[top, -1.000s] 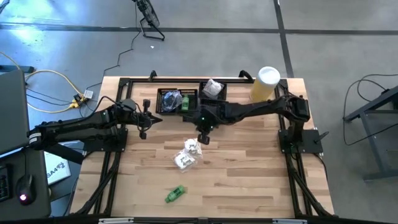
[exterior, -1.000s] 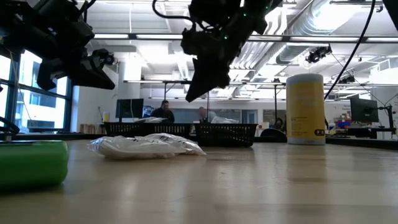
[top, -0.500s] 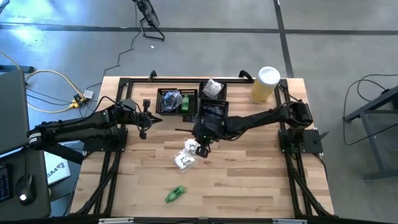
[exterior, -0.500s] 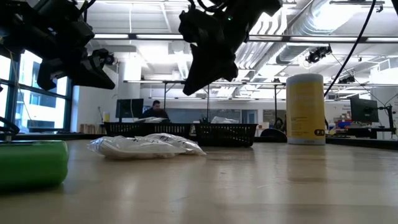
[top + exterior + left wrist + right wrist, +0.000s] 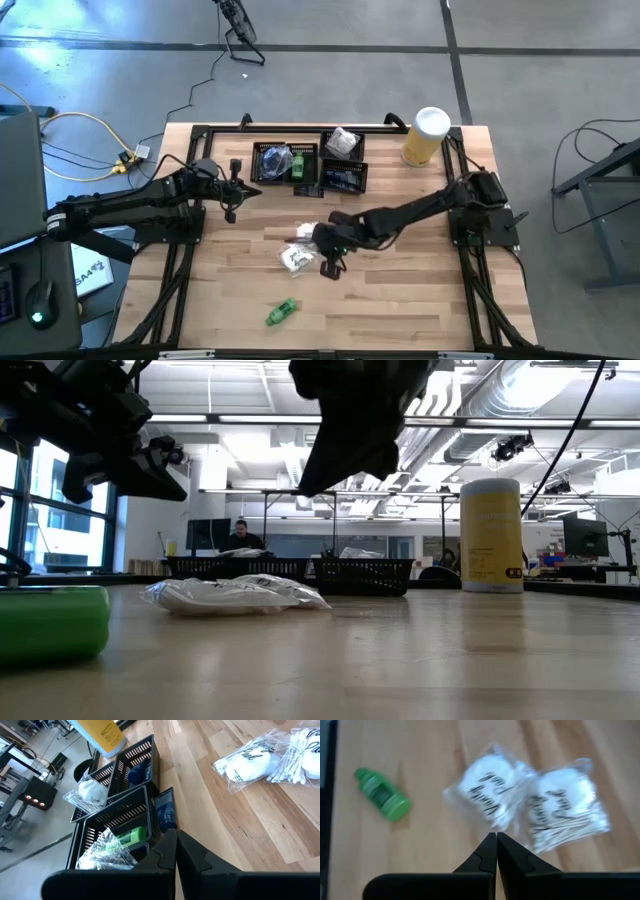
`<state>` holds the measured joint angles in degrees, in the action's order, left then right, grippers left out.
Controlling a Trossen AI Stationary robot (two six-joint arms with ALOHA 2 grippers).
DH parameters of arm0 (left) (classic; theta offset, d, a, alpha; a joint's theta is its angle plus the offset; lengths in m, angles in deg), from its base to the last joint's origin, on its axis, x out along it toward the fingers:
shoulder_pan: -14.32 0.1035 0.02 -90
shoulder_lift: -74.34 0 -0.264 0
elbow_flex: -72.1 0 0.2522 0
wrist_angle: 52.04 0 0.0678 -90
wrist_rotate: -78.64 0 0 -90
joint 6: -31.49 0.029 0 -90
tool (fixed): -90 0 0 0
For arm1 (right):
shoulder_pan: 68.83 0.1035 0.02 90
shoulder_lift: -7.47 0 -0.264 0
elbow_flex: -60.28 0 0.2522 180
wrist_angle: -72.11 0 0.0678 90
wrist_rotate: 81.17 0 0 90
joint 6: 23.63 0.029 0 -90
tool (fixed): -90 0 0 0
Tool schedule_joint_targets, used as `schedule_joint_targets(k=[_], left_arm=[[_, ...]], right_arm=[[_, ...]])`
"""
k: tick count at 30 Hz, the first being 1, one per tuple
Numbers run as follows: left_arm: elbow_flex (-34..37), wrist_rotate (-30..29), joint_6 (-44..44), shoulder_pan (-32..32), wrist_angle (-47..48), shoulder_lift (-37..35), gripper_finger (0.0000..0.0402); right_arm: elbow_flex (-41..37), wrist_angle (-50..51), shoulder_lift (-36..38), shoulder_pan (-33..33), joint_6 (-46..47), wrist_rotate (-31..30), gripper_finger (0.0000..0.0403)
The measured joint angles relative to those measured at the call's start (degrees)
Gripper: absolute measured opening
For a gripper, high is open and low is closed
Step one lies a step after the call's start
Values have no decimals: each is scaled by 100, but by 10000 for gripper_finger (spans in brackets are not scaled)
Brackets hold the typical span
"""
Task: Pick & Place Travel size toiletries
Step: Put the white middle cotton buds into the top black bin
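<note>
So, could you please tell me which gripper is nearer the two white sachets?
Right. The right gripper hovers just beside the white sachets; the left gripper waits near the trays.

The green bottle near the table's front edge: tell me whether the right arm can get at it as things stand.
Probably yes. The green bottle lies alone on bare wood, nothing around it. The right hand hangs shut just past the white sachets, a short way from it, and would have to open first.

Overhead camera straight down, low camera level across table, both showing sachets (image 5: 296, 258)
</note>
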<state>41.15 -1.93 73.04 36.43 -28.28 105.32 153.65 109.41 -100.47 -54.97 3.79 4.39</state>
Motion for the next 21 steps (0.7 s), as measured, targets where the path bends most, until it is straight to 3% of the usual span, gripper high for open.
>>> schedule_joint_targets(k=[12, 21], left_arm=[[0, 24, -63, 0, 1, 0, 1], [0, 1472, -896, -9, 70, 322, 1]], right_arm=[[0, -20, -4, 319, 172, 51, 4], [0, -23, -7, 328, 944, -538, 4]])
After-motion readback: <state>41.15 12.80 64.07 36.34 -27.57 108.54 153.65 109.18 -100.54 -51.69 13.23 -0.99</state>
